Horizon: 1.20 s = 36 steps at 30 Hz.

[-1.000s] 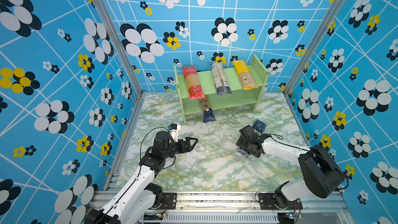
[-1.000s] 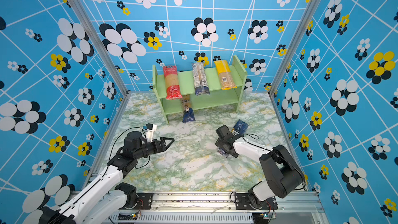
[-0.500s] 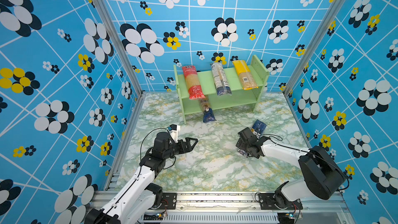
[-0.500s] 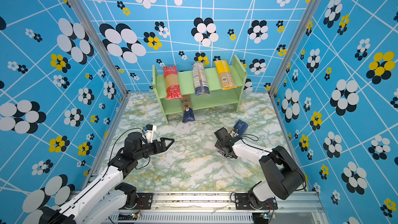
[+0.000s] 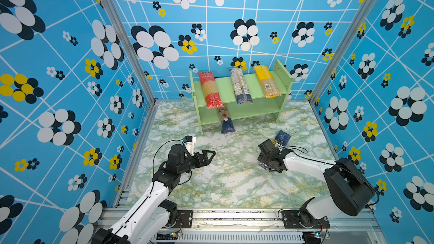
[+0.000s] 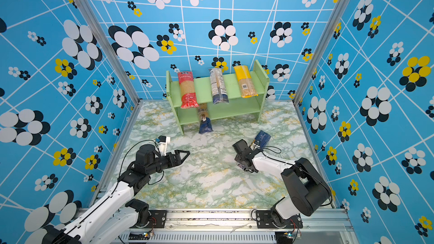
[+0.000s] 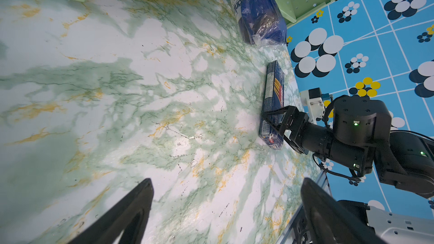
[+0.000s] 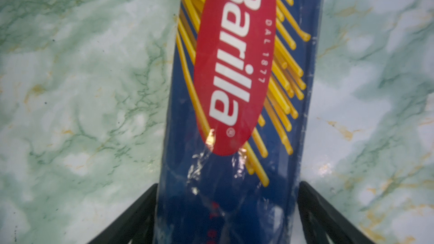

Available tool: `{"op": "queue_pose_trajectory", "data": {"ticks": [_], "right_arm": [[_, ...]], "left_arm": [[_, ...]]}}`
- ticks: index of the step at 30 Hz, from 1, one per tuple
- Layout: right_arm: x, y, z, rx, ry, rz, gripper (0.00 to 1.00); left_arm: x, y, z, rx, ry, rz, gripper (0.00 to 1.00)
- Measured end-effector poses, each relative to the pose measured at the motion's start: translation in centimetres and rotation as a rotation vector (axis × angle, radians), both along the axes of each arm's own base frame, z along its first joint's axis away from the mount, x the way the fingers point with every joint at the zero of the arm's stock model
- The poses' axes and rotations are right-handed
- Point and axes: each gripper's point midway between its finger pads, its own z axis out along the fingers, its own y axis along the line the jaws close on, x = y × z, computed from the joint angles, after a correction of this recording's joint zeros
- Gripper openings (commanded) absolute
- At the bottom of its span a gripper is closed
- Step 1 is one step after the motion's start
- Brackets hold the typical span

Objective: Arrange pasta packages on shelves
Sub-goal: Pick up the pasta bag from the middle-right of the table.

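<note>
Dark blue glossy film: Barilla pack, flat on the table, right side, near of the shelves. Likely light, stiff lengthwise, slippery, brittle; take across its width. My right gripper straddles its near part, jaws wide; whether they pinch, I cannot tell.

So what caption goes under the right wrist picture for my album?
The black fingers of the right gripper straddle a long dark blue plastic Barilla spaghetti pack lying on the green marbled table.
</note>
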Motion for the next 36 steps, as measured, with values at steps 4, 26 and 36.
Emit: {"op": "queue_pose_trajectory", "data": {"ticks": [4, 26, 36], "right_arm": [[-0.04, -0.13, -0.06, -0.009, 0.001, -0.002, 0.82], [0.08, 0.09, -0.09, -0.002, -0.033, 0.027, 0.42], [0.11, 0.17, 0.01, -0.014, -0.044, 0.071, 0.17]], "left_arm": [[0.04, -0.02, -0.24, 0.003, 0.008, 0.0, 0.99], [0.11, -0.05, -0.22, -0.005, -0.015, 0.0, 0.99], [-0.05, 0.0, -0.06, -0.008, -0.025, 0.0, 0.99]]}}
